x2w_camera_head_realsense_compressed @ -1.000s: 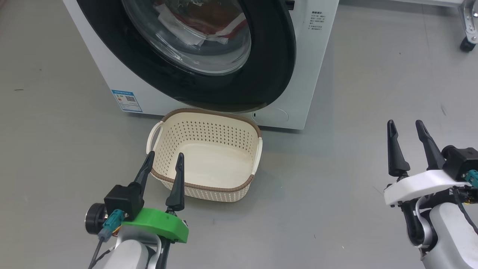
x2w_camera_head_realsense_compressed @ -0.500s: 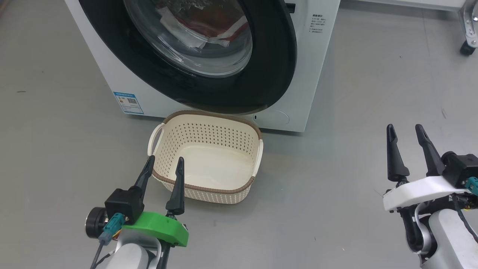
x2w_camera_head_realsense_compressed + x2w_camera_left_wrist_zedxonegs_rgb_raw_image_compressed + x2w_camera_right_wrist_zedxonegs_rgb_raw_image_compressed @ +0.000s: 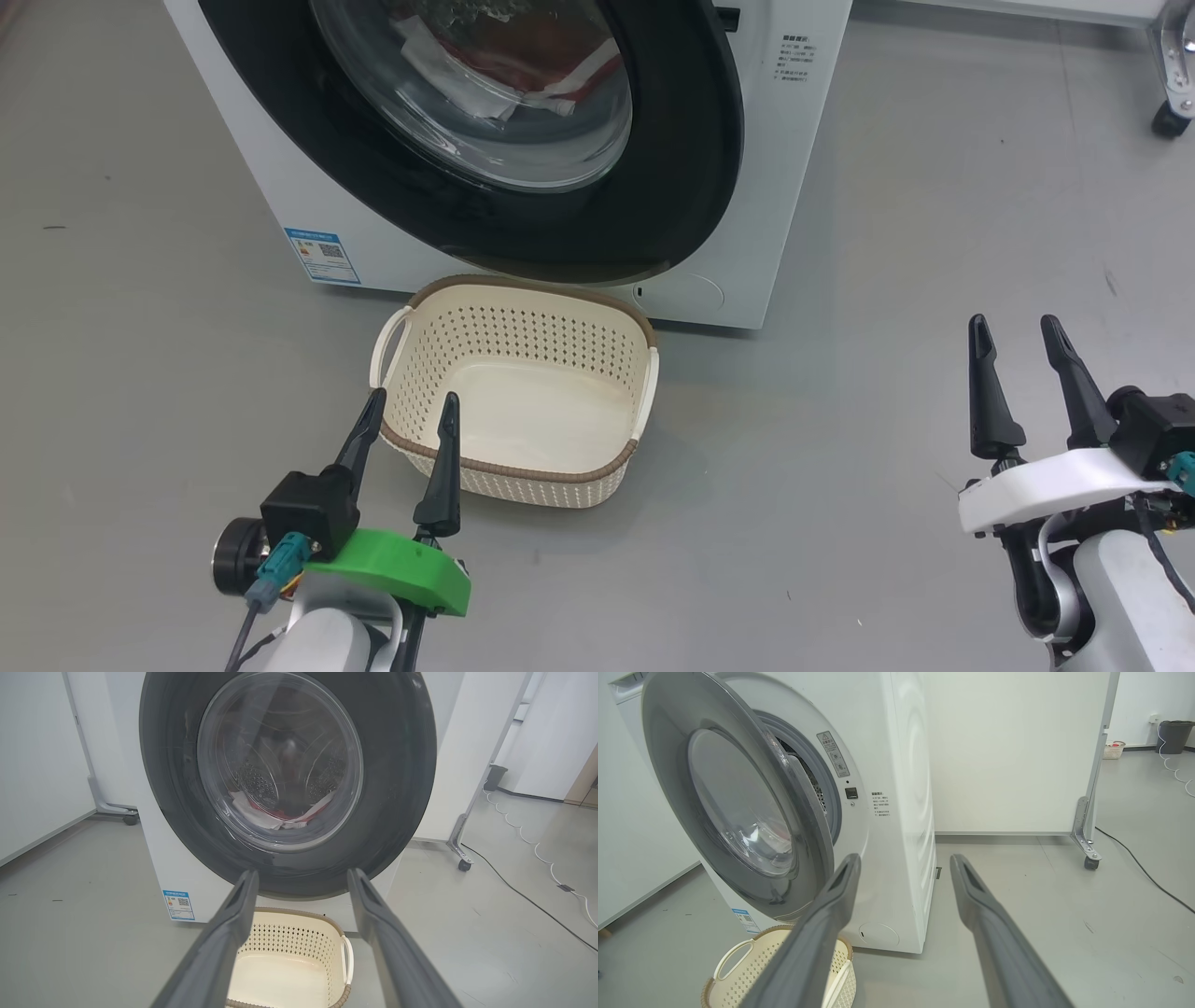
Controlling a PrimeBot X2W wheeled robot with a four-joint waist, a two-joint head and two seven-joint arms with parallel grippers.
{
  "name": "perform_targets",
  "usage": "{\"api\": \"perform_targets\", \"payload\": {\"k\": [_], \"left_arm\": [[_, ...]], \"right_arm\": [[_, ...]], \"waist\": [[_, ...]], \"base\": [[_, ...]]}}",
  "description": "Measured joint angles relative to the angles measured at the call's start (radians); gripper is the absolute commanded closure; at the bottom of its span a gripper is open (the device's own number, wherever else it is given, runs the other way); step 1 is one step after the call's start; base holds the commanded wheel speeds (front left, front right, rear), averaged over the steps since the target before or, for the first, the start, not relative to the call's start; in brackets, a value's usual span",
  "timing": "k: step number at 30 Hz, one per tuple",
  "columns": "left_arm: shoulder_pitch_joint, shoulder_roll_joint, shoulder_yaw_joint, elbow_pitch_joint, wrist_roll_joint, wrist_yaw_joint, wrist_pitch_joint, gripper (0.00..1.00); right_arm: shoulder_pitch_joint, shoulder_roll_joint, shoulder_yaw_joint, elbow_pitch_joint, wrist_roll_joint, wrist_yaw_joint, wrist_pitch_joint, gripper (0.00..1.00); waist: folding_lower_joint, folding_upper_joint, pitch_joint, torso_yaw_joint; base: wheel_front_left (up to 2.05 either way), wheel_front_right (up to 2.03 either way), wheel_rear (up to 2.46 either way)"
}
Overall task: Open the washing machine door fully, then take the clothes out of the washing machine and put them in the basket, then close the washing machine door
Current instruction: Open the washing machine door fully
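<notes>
One washing machine stands on the floor. Its one door hangs only partly open, so I judge the first step is not finished. One basket sits just in front of the machine, below the door, probably to receive the clothes. These are one red and white heap inside the machine, behind the glass. The left hand and the right hand hover in front of the machine, both wide and empty.
</notes>
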Motion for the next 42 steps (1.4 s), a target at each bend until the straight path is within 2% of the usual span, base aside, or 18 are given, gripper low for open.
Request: {"api": "perform_targets", "payload": {"k": [22,29,42], "left_arm": [[0.003,0.000,0.002,-0.004,0.000,-0.003,0.000,0.00],[0.003,0.000,-0.006,-0.016,0.000,-0.003,0.000,0.00],[-0.009,0.001,-0.039,-0.034,0.000,-0.007,0.000,0.00]], "right_arm": [[0.017,-0.001,-0.019,-0.030,-0.005,-0.007,-0.003,0.00],[0.009,-0.024,-0.025,-0.052,-0.015,-0.007,-0.002,0.00],[-0.181,-0.083,-0.056,-0.084,0.011,0.030,0.078,0.00]], "waist": [[0.0000,0.0000,0.009,0.005],[0.0000,0.0000,0.037,0.011],[0.0001,0.0000,0.118,0.034]], "base": [[0.00,0.00,0.00],[0.00,0.00,0.00],[0.00,0.00,0.00]]}}
